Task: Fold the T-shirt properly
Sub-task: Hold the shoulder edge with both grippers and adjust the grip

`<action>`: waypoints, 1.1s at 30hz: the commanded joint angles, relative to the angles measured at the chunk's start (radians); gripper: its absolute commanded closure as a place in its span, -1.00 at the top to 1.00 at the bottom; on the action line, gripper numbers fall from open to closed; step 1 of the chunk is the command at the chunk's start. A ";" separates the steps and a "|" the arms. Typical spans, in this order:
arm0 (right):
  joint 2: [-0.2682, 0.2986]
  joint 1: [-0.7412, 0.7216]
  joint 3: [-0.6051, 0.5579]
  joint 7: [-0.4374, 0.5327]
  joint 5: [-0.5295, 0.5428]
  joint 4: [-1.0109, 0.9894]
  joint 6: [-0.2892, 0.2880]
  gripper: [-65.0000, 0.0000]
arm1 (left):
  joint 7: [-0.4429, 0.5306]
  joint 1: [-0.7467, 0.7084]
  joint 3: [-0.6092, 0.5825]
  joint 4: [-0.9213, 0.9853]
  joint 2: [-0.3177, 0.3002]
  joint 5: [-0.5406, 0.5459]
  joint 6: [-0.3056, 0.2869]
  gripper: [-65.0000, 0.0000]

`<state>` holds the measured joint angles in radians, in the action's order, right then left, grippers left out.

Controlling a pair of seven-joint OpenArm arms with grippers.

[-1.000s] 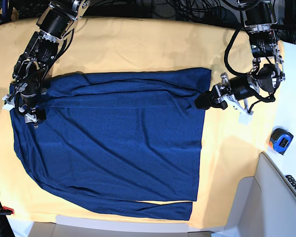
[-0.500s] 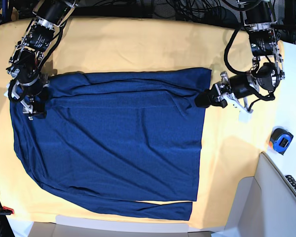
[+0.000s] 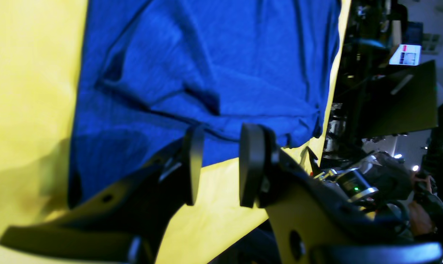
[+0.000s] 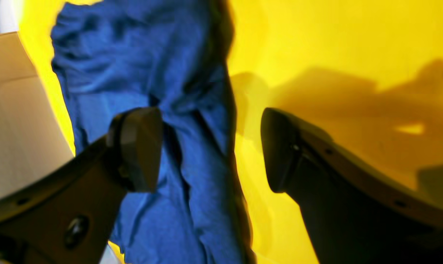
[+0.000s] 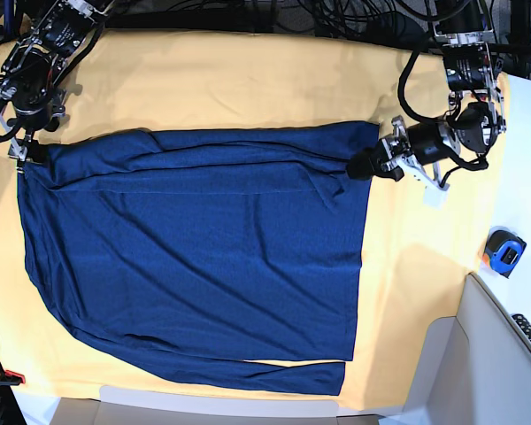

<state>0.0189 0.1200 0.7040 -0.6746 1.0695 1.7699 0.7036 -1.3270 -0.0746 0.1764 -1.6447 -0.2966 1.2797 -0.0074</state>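
Navy T-shirt (image 5: 195,257) flat on yellow-orange table cloth (image 5: 248,84), filling frame centre, sleeve folded along lower edge. Left gripper (image 5: 365,166) at shirt's upper-right corner, fingers (image 3: 194,161) slightly parted, nothing pinched. Right gripper (image 5: 19,150) at upper-left corner, fingers (image 4: 140,146) spread wide, straddling shirt edge. Tape measure (image 5: 503,251) far right.

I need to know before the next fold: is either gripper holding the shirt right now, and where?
Neither. The left gripper and right gripper both stand open with nothing between the fingers, each by an edge of the T-shirt.
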 commanded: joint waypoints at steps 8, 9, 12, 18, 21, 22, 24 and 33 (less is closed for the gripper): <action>0.036 -0.018 0.018 0.016 -0.004 -0.006 -0.005 0.27 | -0.026 0.016 0.001 -0.016 -0.011 0.031 0.007 -0.45; 0.037 -0.029 0.018 0.016 -0.004 -0.026 -0.005 0.27 | -0.026 0.016 0.001 -0.016 -0.011 0.031 0.007 -0.45; 0.068 -0.062 0.015 0.016 -0.004 -0.094 -0.005 0.27 | -0.026 0.016 0.001 -0.016 -0.011 0.031 0.007 -0.45; 0.079 -0.127 0.010 0.008 -0.004 -0.187 -0.005 0.27 | -0.026 0.016 0.002 -0.016 -0.011 0.031 0.007 -0.45; 0.085 -0.150 0.010 0.008 -0.019 -0.216 -0.014 0.27 | -0.026 0.016 0.002 -0.016 -0.011 0.031 0.007 -0.45; 0.085 -0.156 0.010 0.008 -0.035 -0.221 -0.020 0.27 | -0.026 0.016 0.002 -0.016 -0.011 0.031 0.007 -0.45; 0.085 -0.170 0.010 0.008 -0.078 -0.224 -0.023 0.27 | -0.026 0.016 0.004 -0.016 -0.011 0.031 0.007 -0.45; 0.083 -0.185 0.009 0.008 -0.148 -0.221 -0.025 0.26 | -0.026 0.016 0.002 -0.016 -0.011 0.031 0.007 -0.45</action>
<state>0.0956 -0.0612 0.7120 -0.6624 0.9398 1.5429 0.6621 -1.3243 -0.0723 0.1764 -1.6451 -0.2966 1.2823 -0.0074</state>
